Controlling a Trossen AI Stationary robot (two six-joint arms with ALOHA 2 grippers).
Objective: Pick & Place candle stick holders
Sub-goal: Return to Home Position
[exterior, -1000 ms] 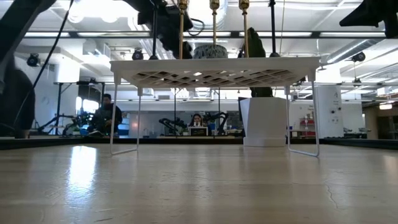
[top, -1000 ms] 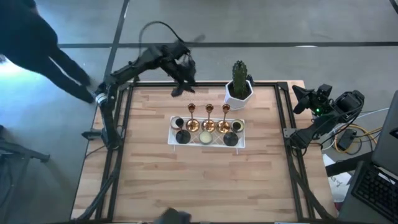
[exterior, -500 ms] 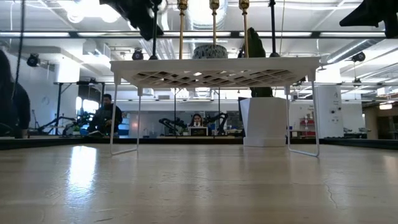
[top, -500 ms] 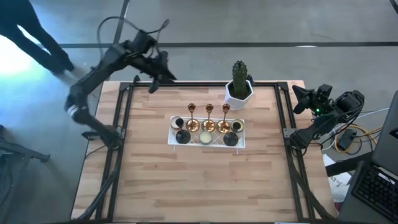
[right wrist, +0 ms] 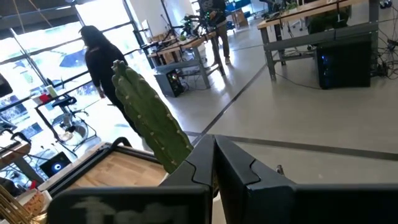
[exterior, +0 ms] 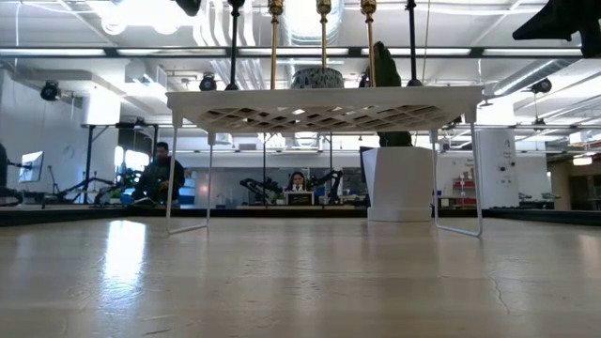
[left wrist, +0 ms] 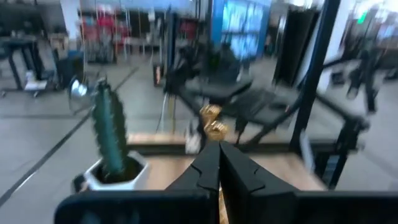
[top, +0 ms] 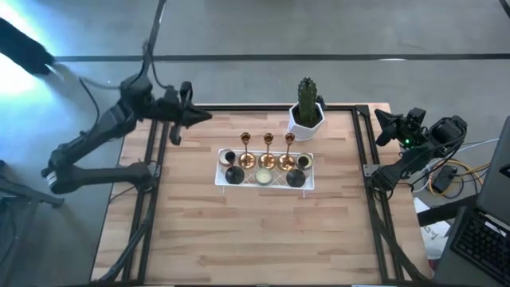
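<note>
pale wooden table [top: 239,231] filled the overhead view, and a white wire shelf [top: 221,169] stood toward its far side. all five candle stick holders were on top of that shelf. three gold holders [top: 268,151] made a row along the back, and two black holders [top: 233,174] stood at the front corners with a pale tealight candle [top: 263,176] between them. from table height their stems rose upright off the shelf deck, none leaning.

the set sat between the two grippers and well apart from both. the left gripper [top: 199,116] hung over the table's far left corner, its tips aimed toward the shelf. its own camera showed the fingers [left wrist: 202,173] pressed together on nothing, with a blur of gold straight ahead and the cactus [left wrist: 109,121] off to one side. the right gripper [top: 384,126] waited beyond the table's right edge, its fingers [right wrist: 199,163] also closed and empty, facing the same cactus in its white pot [top: 306,119].

no holder was left on the bare wood, so the placing looked finished. what remained seemed to be only bringing the left arm to rest, a move with nothing close to the gripper to knock.

beyond the table the room was a bright workshop, with a seated person [exterior: 164,171] far behind the shelf.
</note>
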